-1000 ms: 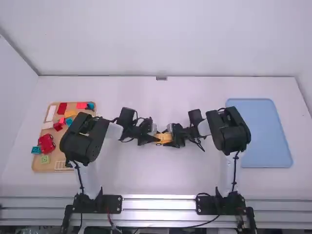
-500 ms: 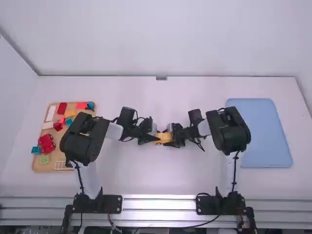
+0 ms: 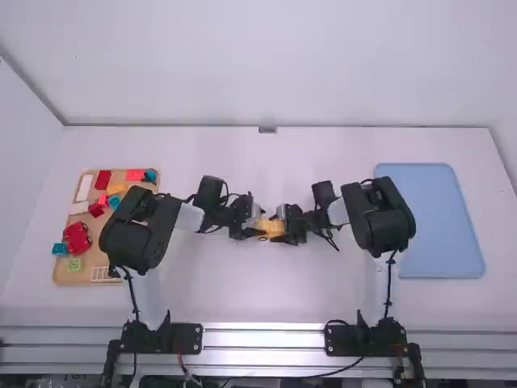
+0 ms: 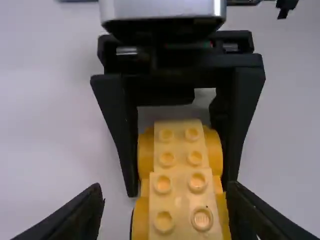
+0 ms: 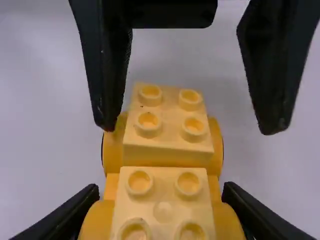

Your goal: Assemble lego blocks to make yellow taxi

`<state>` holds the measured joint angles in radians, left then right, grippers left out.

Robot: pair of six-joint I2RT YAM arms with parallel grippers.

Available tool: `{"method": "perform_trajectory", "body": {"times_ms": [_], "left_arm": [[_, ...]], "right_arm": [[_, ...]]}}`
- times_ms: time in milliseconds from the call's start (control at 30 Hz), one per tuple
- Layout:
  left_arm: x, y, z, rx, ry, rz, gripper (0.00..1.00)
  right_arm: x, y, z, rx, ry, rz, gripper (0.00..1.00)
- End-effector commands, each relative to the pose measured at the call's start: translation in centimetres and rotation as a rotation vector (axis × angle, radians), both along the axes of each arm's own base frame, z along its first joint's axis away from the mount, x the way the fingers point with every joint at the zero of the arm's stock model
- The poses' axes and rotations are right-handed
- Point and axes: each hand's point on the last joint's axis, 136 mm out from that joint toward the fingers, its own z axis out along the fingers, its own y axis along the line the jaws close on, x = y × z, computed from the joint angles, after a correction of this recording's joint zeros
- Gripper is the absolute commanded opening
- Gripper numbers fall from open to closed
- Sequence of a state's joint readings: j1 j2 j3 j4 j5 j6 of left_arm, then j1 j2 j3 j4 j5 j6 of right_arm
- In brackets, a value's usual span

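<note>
Nearest first: my right gripper [image 3: 283, 229] is clenched on the yellow car piece [image 5: 162, 220], one finger against each side of its rounded yellow wheels. My left gripper [image 3: 258, 228] is released, its fingers spread around the other end; one of them stands off with a gap, the other is right up close (touching or not, I can't tell). The car piece lies between the two grippers, near the middle of the white table [image 3: 323, 295], studs up: two pale yellow studded blocks, one beyond the other, on a deeper yellow wheeled base. Farther out, past my left arm, is the wooden tray [image 3: 65, 280]. On it, near end to far: white ladder-like piece [image 3: 105, 275], green block [image 3: 75, 264], teal block [image 3: 60, 249] at the edge, red wheeled piece [image 3: 77, 238], short white block [image 3: 79, 208], orange block [image 3: 117, 188], long white block [image 3: 85, 187], dark red block [image 3: 103, 179], pinkish-red block [image 3: 135, 175], plus a few more pieces. Past my right arm, blue tray [image 3: 440, 222], flat on the table. Farthest, the pale wall [image 3: 266, 73] behind the table.
</note>
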<state>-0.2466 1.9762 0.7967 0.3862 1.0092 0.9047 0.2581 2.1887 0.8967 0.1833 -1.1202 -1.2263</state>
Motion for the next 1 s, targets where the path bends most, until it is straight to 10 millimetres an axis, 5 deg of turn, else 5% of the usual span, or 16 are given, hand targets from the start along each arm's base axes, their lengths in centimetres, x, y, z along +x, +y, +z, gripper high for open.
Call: {"method": "perform_trajectory", "body": {"times_ms": [0, 167, 267, 467, 967], "left_arm": [[-0.1, 0.2, 2.3, -0.067, -0.024, -0.028, 0.67], [-0.1, 0.9, 5.9, -0.141, -0.047, -0.039, 0.64], [0.6, 1.0, 5.5, -0.102, 0.003, 0.030, 0.02], [-0.2, 0.2, 1.9, 0.042, 0.082, 0.074, 0.02], [-2.1, 0.4, -2.8, 0.138, 0.227, 0.083, 0.02]], "right_arm": [[-0.2, 0.2, -0.3, 0.001, 0.013, 0.007, 0.64], [-0.2, 0.2, -0.4, 0.001, 0.012, 0.007, 0.64], [-0.2, 0.2, -0.3, 0.002, 0.012, 0.007, 0.64], [0.2, 0.3, -0.1, 0.006, 0.005, 0.008, 0.64], [0.2, 0.3, -0.1, 0.007, 0.005, 0.009, 0.64]]}}
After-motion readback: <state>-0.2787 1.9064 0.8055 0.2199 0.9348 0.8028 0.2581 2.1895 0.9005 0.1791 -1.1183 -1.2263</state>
